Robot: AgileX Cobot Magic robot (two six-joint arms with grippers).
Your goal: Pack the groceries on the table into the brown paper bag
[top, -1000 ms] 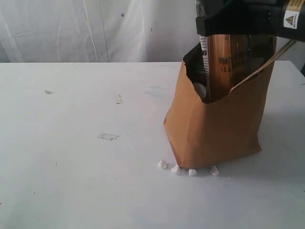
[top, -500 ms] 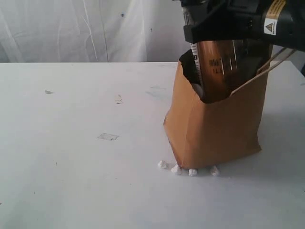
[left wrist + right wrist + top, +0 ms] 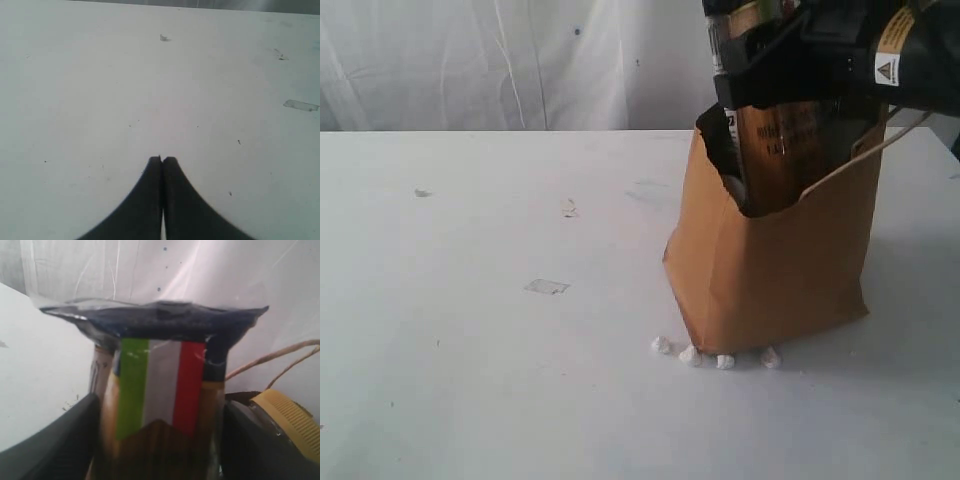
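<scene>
The brown paper bag point(image 3: 770, 270) stands open on the white table point(image 3: 470, 300), right of centre. The long spaghetti packet point(image 3: 780, 150) stands upright in it, its top above the bag's rim. My right gripper point(image 3: 800, 75) is at the bag's mouth around the packet. In the right wrist view the packet point(image 3: 160, 365), with its green, white and red stripes, fills the gap of the right gripper point(image 3: 160, 405); the fingers point(image 3: 75, 435) flank it without squeezing the wrapper. A yellow bottle cap point(image 3: 292, 422) shows inside the bag. My left gripper point(image 3: 162, 160) is shut and empty over bare table.
Several small white crumbs point(image 3: 715, 355) lie at the bag's front foot. A clear scrap of tape point(image 3: 547, 287) lies on the table left of the bag. The bag's twine handle point(image 3: 905, 125) loops out beside the right arm. A white curtain hangs behind.
My right gripper has shifted left over the bag, and the spaghetti packet's top now shows above it. Its fingers have spread apart. The left gripper has not changed.
</scene>
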